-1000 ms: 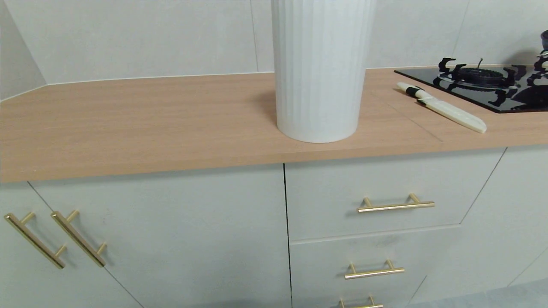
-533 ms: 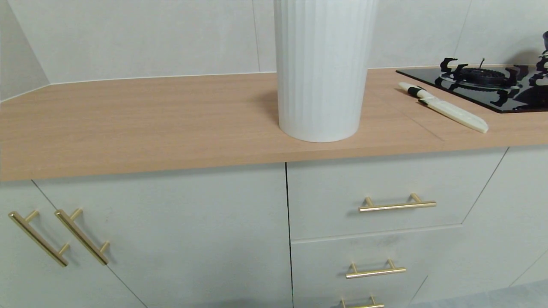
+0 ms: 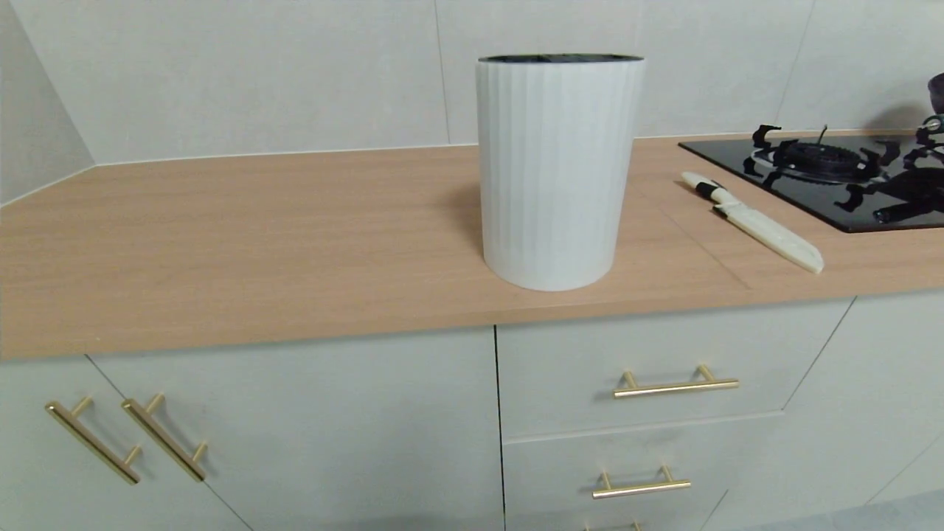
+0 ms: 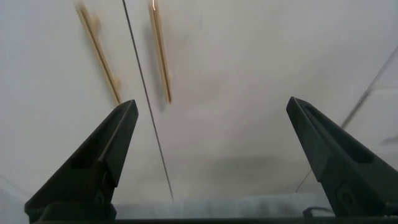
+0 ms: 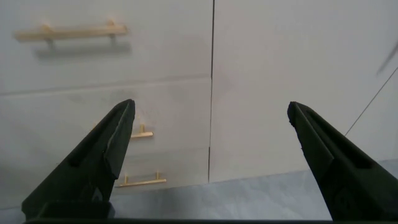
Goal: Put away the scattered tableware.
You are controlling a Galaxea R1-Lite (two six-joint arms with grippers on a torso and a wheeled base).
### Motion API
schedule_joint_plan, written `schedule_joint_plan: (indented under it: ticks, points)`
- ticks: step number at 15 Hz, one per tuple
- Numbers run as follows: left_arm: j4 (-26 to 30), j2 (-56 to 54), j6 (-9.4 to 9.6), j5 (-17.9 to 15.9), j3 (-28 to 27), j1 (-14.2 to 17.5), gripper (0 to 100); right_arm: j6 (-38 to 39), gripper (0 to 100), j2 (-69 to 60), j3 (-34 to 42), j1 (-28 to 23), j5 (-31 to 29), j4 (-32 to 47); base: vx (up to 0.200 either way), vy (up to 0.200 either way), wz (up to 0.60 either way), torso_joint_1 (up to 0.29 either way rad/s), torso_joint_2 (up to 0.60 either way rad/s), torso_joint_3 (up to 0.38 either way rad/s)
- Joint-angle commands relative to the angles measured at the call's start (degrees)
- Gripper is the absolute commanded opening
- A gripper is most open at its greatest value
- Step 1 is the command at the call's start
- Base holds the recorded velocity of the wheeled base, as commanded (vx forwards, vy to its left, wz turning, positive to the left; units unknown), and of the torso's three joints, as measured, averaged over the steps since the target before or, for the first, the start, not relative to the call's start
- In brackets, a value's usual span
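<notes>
since the earlier pictures the whole head view has slid downward, so it is the camera that moved and not the things. the white ribbed holder (image 3: pixel 557 169) was cut off at the top before, and now it shows its dark rim. the knife (image 3: pixel 752 221) keeps the same place beside it.

going from left to right: the left gripper (image 4: pixel 210 104) is low in front of the cupboard, its fingers spread wide with nothing between them, and it faces the two golden cabinet door handles (image 4: pixel 158 50). above the cupboard is the wooden countertop (image 3: pixel 258 236). the holder stands upright on it, near the front edge. to the right of the holder, apart from it, the knife lies flat with its pale blade toward the front edge and its handle toward the gas hob (image 3: pixel 833 173). the right gripper (image 5: pixel 211 106) is also low, fingers released and empty, in front of the drawers below a drawer handle (image 5: pixel 71 31).

for the task this means, in my judgement, that no tableware is put away yet. the robot now has a better look at the opening of the holder, which is probably where the knife should go. an arm must first rise from cupboard level to the countertop, and the right one looks nearer
</notes>
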Motion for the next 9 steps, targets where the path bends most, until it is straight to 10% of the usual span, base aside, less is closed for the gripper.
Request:
schedule_joint_plan:
  ticks: [1,9]
  points:
    - [0.0,0.1,-0.02,0.0,0.0,0.0,100,0.0,100,0.1,0.0,0.0,0.0,0.0,0.000,0.000,0.00,0.139,-0.52,-0.310]
    - [0.0,0.1,-0.02,0.0,0.0,0.0,100,0.0,100,0.1,0.0,0.0,0.1,0.0,0.000,0.000,0.00,0.174,-0.48,-0.301]
